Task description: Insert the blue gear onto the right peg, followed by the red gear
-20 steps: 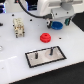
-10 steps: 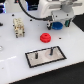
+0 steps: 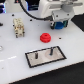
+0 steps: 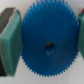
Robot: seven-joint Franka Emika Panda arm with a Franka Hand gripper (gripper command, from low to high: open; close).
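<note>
In the wrist view, the blue gear [image 4: 47, 30] fills the space between my two green finger pads [image 4: 10, 42], which press on its toothed rim from both sides. In the exterior view, my gripper [image 3: 60, 26] hangs above the table at the back right with the blue gear [image 3: 63, 23] partly showing in it. The red gear [image 3: 45, 37] lies flat on the white table, in front of the gripper and toward the exterior view's left. Nearer the camera sits the black-rimmed grey plate [image 3: 57, 56], and the right peg [image 3: 50, 50] stands on it with nothing on it.
The plate's left peg [image 3: 36, 57] also stands bare. A beige block-like object [image 3: 18, 26] sits on the table at the exterior view's left. A dark cable [image 3: 30, 12] arcs in front of the arm.
</note>
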